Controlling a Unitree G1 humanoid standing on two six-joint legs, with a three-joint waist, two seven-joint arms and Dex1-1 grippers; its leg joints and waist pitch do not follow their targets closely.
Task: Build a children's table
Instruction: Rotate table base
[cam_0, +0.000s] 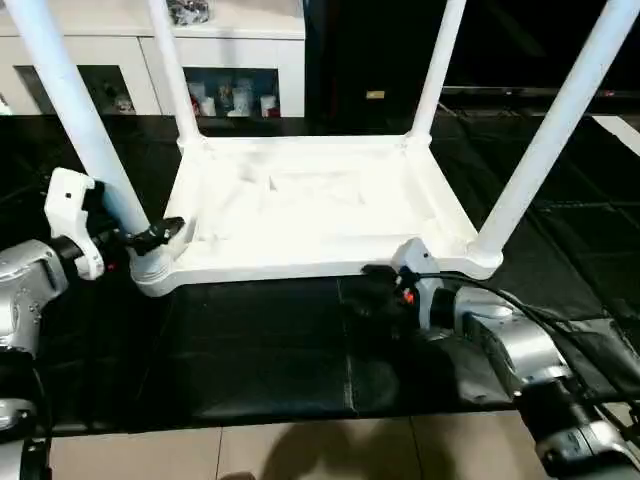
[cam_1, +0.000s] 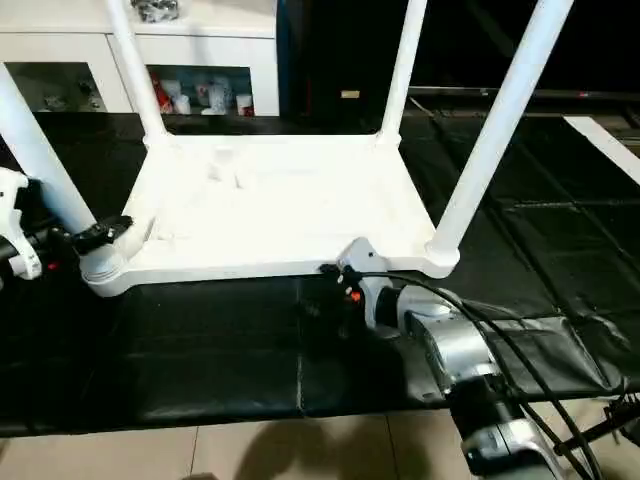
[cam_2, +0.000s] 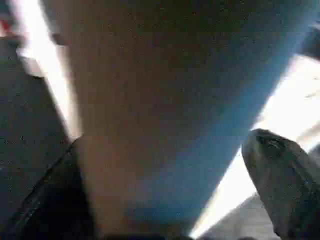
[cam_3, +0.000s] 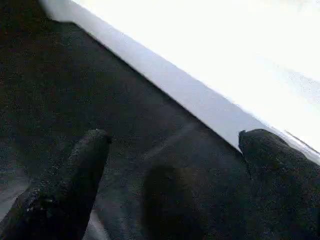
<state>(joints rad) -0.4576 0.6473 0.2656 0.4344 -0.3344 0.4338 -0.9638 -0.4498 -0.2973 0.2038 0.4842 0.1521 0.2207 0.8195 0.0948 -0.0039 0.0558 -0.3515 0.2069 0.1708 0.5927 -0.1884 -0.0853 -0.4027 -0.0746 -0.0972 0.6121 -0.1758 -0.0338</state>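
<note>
Home-like room, perhaps a staged one.
Shown by a white glass-door cabinet (cam_0: 150, 70) with small cups and trinkets on its shelves (contents too small to name), pale tiled floor (cam_0: 300, 450), and black mats (cam_0: 260, 350) spread over it.

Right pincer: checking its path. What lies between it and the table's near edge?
Bare black mat; the right wrist view shows nothing else between the open right pincer and the table edge.
</note>
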